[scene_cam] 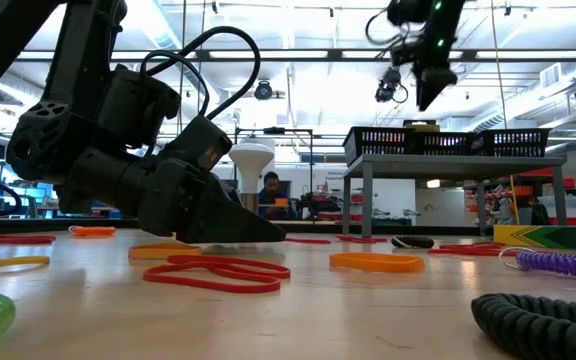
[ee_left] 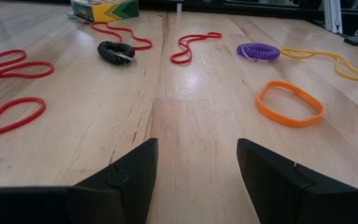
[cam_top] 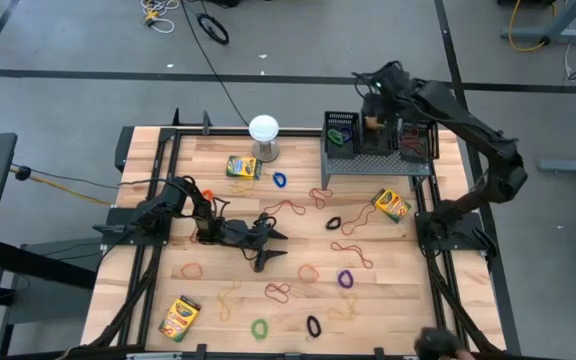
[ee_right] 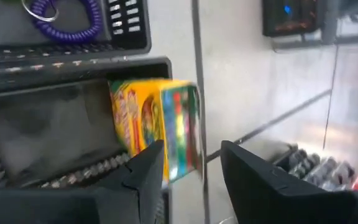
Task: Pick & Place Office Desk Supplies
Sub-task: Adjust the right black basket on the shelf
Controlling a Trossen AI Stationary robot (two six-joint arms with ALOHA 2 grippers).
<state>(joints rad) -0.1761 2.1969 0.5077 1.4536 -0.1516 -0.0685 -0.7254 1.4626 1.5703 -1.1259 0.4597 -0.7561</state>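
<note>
My right gripper [cam_top: 373, 98] hangs open above the middle one of three black mesh bins [cam_top: 378, 138] on the grey riser at the far right. A yellow-and-green crayon box [ee_right: 157, 127] stands tilted in that bin, just ahead of the fingers [ee_right: 191, 168], its top poking over the rim [scene_cam: 423, 125]. My left gripper [cam_top: 274, 247] lies low over the table's middle left, open [ee_left: 197, 168], with bare wood between its fingers. Other crayon boxes [cam_top: 243, 166] [cam_top: 392, 204] [cam_top: 179, 317] and many rubber-band loops lie flat on the table.
A white globe [cam_top: 263, 130] stands at the far edge beside the riser [cam_top: 378, 168]. A purple coiled band [ee_right: 67, 15] lies in a neighbouring bin. An orange band [ee_left: 289, 103], red loops [ee_left: 194, 46] and a black coil [ee_left: 115, 51] lie ahead of the left gripper.
</note>
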